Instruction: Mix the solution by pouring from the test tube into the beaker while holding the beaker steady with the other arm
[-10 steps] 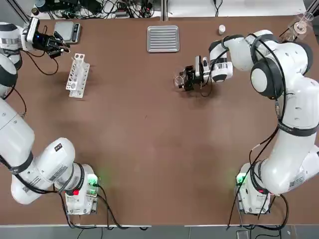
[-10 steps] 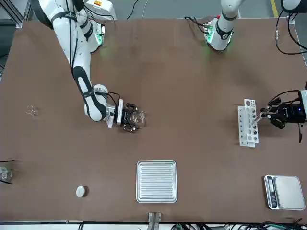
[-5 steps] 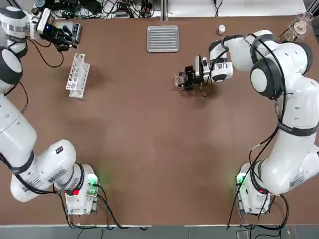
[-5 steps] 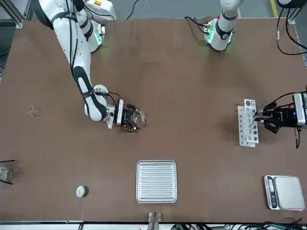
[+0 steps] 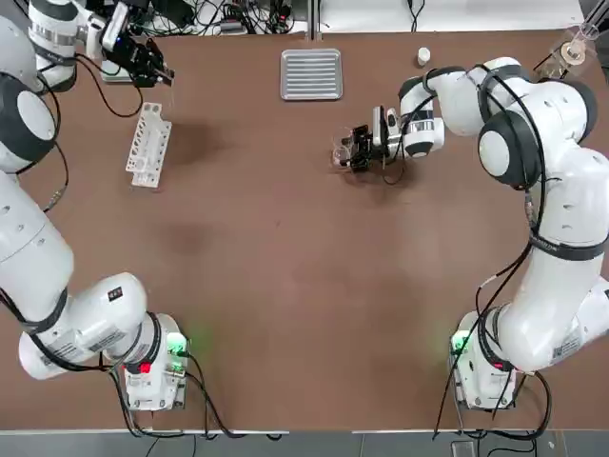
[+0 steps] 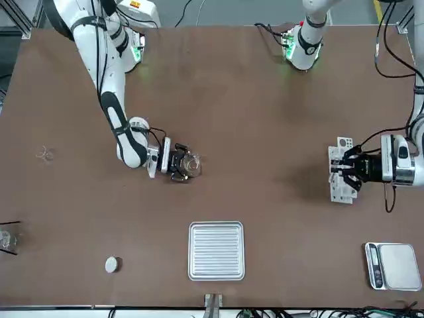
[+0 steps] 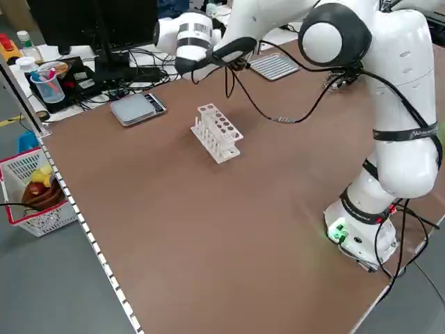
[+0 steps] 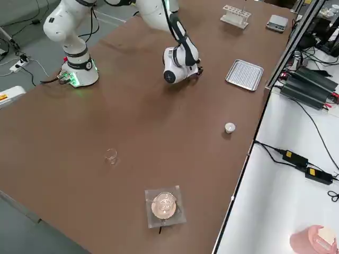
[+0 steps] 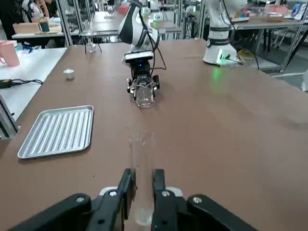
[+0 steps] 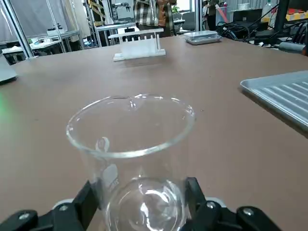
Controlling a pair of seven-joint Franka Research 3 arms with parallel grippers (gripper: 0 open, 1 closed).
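Top view: showed the right pincer [image 5: 350, 150] low on the brown desk [image 5: 285, 248], clamped on the beaker [image 5: 342, 152] just below the ribbed metal tray [image 5: 311, 73]. Placed the left pincer [image 5: 157, 69] at the far left corner, above the white tube rack [image 5: 147, 144].

Front view: found the beaker [image 6: 191, 163] upright against the right pincer's fingers, the left pincer [image 6: 349, 169] over the rack's end, a small scale [image 6: 392, 265] near the edge.

Left wrist view: caught the left pincer [image 9: 142, 180] shut on a clear test tube [image 9: 142, 168], gripped near its base, mouth aimed toward the distant beaker [image 9: 144, 94]. Could not tell any liquid inside.

Right wrist view: had the beaker [image 10: 132, 149] filling the picture, fingers hugging its lower wall, spout on the far rim.

Judged both glass pieces light, stiff, slick and breakable; called for a low, gentle hold on the beaker wall and a firm grip on the tube's lower end, mouth left free for pouring.
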